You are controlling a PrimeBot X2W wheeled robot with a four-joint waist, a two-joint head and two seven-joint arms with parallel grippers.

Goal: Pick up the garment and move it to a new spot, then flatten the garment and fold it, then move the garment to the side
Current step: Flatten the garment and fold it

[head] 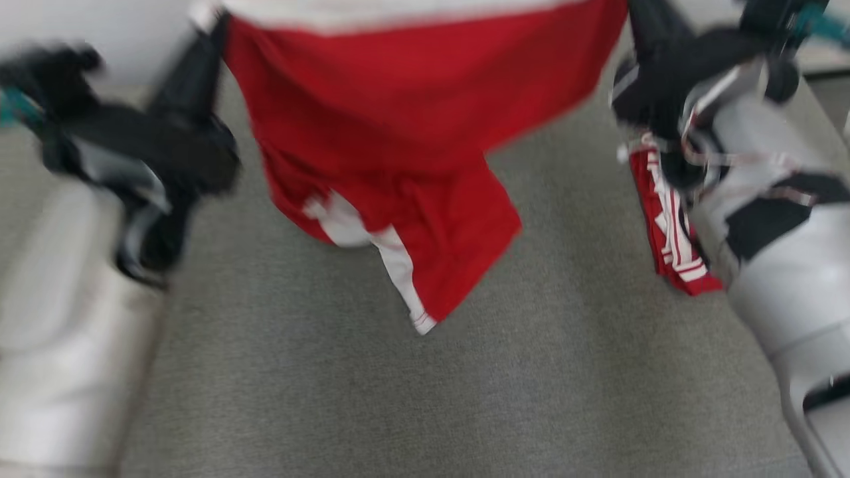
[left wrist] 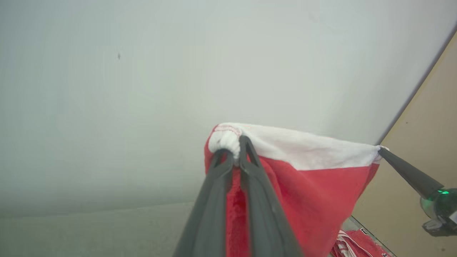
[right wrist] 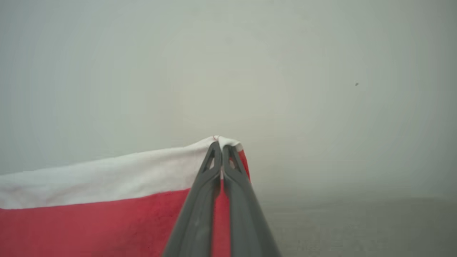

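Currently airborne: red garment [head: 398,133] hangs by its white waistband [right wrist: 107,171], stretched between both arms above the grey surface [head: 531,365].

- Left gripper [left wrist: 234,148]: fingers pressed together on a bunched waistband corner, a thin layer of cloth between them.
- Right gripper [right wrist: 221,144]: fingers closed on the opposite corner, only a thin edge of band caught at the very tips.
- Leg hem [head: 425,318] dangles lowest, twisted to one side. Head view is blurred; cannot tell whether the hem touches the surface.
- Second striped garment [head: 671,232] lies just beside the right forearm.

Risks, as judged:
- The right-side hold looks shallow. A sharp pull apart to tension the band could slip that corner free and drop half the cloth.
- Lowering with the leg twisted would likely trap a fold underneath, making flattening harder.
- A sweep of the right arm could snag the striped garment and drag it into the laying spot.
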